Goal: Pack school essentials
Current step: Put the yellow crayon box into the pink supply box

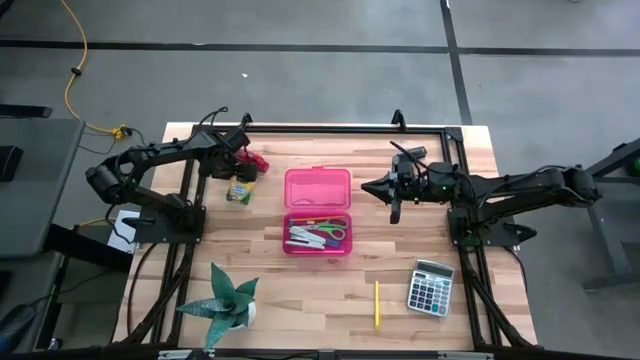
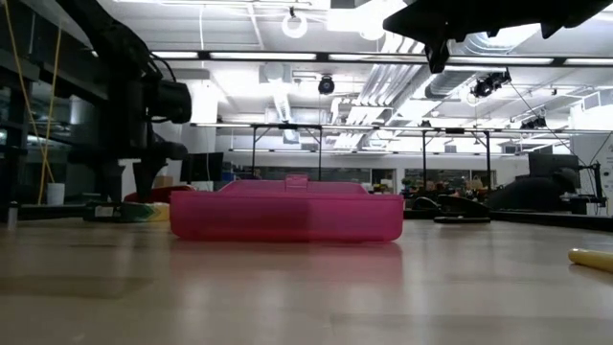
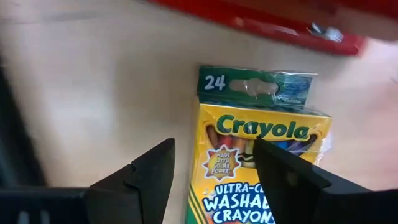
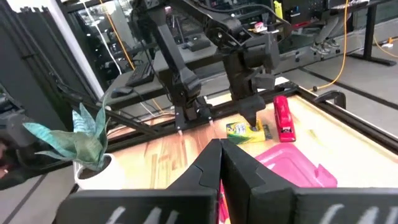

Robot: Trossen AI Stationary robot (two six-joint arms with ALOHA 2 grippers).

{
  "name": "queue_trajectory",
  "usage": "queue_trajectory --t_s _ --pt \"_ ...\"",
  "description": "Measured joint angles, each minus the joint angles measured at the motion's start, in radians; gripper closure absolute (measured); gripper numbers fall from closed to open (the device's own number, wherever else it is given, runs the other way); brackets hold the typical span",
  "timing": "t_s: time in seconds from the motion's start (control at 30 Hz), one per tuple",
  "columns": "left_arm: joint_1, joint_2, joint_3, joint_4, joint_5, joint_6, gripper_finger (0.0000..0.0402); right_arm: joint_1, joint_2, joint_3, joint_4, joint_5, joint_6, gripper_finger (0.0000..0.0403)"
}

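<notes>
- The pink case [image 1: 318, 211] lies open at the middle of the bench [image 1: 300, 280], lid laid back toward the far edge, scissors and pens already in its tray.
- The crayon box [image 1: 240, 190] lies flat near the far left corner, just beside a red stapler [image 1: 257, 161]. It is judged light, stiff cardboard with a slick printed face that dents if squeezed hard. The best hold looks to be across its narrow width, on the long side edges, near mid-length.
- The left gripper [image 3: 211, 174] hangs directly over the box, fingers half open but offset, one finger over the box face.
- The right gripper [image 1: 394, 200] waits above the bench beside the case, fingers pressed together.
- The yellow pencil [image 1: 377, 303] lies near the front edge: thin, rigid, apt to roll; pinch it mid-shaft.
</notes>
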Motion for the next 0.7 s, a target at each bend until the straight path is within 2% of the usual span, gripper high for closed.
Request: queue_trajectory --t_s 0.13,0.23,0.37,0.7 --pt "0.009 0.0 0.0 -0.001 0.089 0.004 0.0195 0.0 0.0 0.0 -0.006 -0.002 0.001 0.0403" --pt "0.006 0.001 0.0 -0.001 0.117 0.01 0.021 0.0 0.0 0.0 -0.006 -0.002 0.0 0.0403" --pt "-0.012 0.001 0.0 -0.002 0.154 0.012 0.0253 0.0 0.0 0.0 -0.012 -0.002 0.0 0.0403" --pt "-0.055 0.001 0.0 0.005 0.15 0.056 0.0372 0.0 0.0 0.0 -0.012 -0.002 0.002 0.0403"
